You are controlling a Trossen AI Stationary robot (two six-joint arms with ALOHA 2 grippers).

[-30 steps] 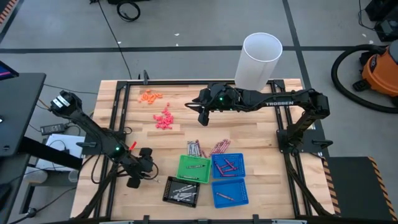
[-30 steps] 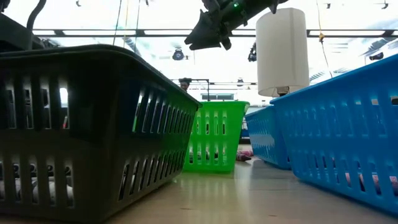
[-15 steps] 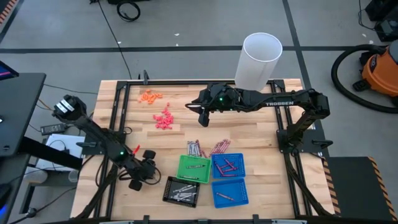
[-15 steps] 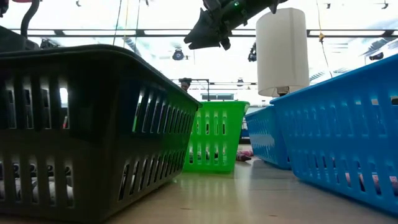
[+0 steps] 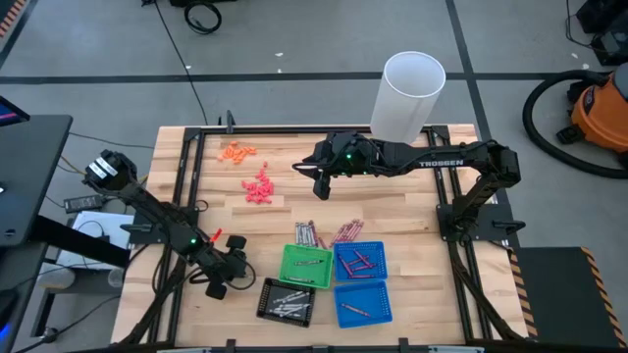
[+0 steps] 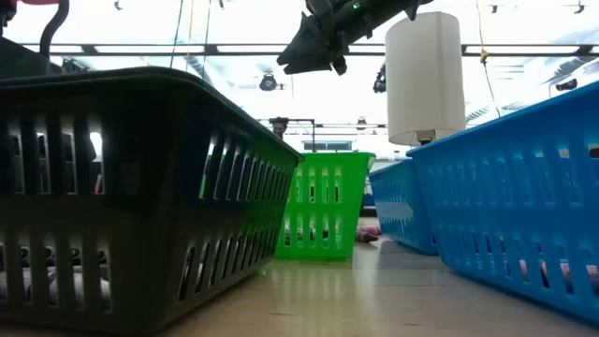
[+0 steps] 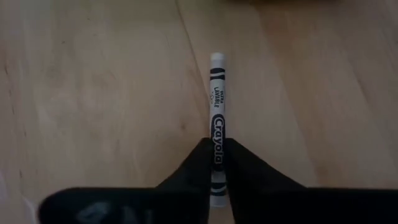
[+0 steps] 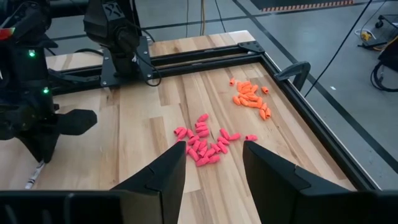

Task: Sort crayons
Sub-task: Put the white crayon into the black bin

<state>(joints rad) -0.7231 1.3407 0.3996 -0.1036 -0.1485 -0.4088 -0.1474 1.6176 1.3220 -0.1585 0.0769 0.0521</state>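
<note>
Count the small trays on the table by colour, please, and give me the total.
Black tray: 1
Green tray: 1
Blue trays: 2
Total: 4

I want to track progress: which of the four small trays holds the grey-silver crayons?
The black tray, the one nearest the left gripper. Its crayons are grey-silver, whereas the two blue trays hold dark red ones.

Grey concrete floor (image 5: 294, 39), orange vacuum (image 5: 601, 110), black cable (image 5: 203, 17).
</note>
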